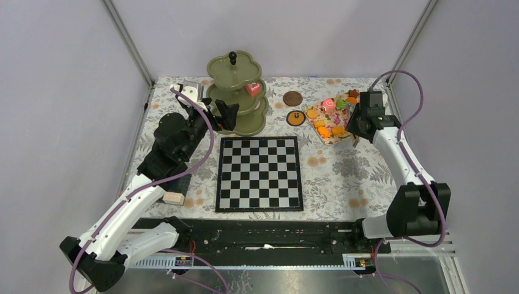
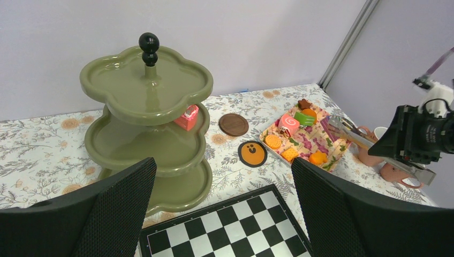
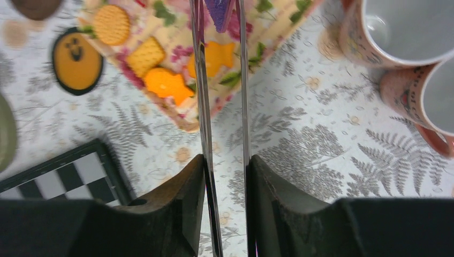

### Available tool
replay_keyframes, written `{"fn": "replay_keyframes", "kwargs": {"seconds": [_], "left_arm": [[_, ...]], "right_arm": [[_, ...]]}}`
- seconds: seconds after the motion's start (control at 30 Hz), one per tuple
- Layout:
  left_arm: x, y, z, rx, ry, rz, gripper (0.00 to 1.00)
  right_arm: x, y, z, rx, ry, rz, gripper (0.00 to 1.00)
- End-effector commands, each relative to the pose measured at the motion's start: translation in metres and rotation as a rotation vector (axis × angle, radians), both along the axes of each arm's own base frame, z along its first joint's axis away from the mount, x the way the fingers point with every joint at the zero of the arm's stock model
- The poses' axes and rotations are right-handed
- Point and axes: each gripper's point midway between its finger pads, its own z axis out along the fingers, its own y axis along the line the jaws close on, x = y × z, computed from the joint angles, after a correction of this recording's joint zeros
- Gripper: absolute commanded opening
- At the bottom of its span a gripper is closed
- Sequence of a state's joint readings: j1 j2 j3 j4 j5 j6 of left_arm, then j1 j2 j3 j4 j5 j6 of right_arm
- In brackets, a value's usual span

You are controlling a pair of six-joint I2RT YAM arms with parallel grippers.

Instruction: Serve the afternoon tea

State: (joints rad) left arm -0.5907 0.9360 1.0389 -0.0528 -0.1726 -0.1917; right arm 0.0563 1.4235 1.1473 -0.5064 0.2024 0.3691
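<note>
Nearest us a chessboard (image 1: pixel 259 174) lies on the floral surface. Beyond it our left gripper (image 2: pixel 222 166) hovers with jaws released and nothing between them. Our right gripper (image 3: pixel 227 160) has its jaws clenched on metal tongs (image 3: pixel 201 80), whose tips reach over the patterned tray (image 3: pixel 184 124) to a purple pastry (image 3: pixel 219 10), with two cups (image 3: pixel 396 32) just beside it. Farthest, the olive three-tier stand (image 2: pixel 144 85) holds one pink pastry (image 2: pixel 187 118) on its middle tier. We judge a pickup is under way: next the tongs must carry the pinched piece to the stand

No lettering, brand or number is showing legibly anywhere. The orange disc (image 3: pixel 76 60) is carrying only a drawn face; tiny marks ringing the pink cup (image 3: pixel 396 32) are possibly print, too blurred to read.
</note>
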Motion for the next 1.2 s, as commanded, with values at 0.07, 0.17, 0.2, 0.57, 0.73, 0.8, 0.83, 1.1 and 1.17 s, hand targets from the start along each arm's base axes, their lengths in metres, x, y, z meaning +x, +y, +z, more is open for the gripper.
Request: {"fn": "replay_keyframes", "kwargs": {"seconds": [0.07,0.17,0.2,0.57,0.73,0.8,0.83,1.1,1.17], "left_arm": [[-0.002,0.003,0.016,-0.029,-0.049,0.011,0.99],[-0.002,0.005,0.018,-0.029,-0.054,0.018,0.99],[-0.002,0.005,0.018,-0.029,-0.055,0.020,0.99],[-0.004,0.012,0.021,-0.028,-0.068,0.042,0.99],[-0.006,0.014,0.024,-0.033,-0.078,0.045,0.99],[-0.006,0.014,0.025,-0.033,-0.079,0.045,0.99],[-0.007,0.014,0.024,-0.033,-0.078,0.044,0.99],[-0.007,0.014,0.025,-0.035,-0.082,0.041,0.99],[-0.008,0.013,0.026,-0.035,-0.083,0.038,0.99]], "right_arm": [[0.023,0.068,0.078,0.173,-0.267,0.230,0.19],[0.022,0.128,0.095,0.360,-0.317,0.368,0.20],[0.021,0.147,0.101,0.416,-0.331,0.410,0.20],[0.004,0.296,0.122,0.563,-0.298,0.690,0.20],[0.003,0.333,0.120,0.530,-0.279,0.748,0.20],[0.009,0.337,0.115,0.481,-0.271,0.738,0.20],[0.012,0.339,0.112,0.466,-0.259,0.728,0.20],[0.028,0.334,0.098,0.338,-0.185,0.662,0.20],[0.032,0.333,0.095,0.302,-0.180,0.650,0.21]]}}
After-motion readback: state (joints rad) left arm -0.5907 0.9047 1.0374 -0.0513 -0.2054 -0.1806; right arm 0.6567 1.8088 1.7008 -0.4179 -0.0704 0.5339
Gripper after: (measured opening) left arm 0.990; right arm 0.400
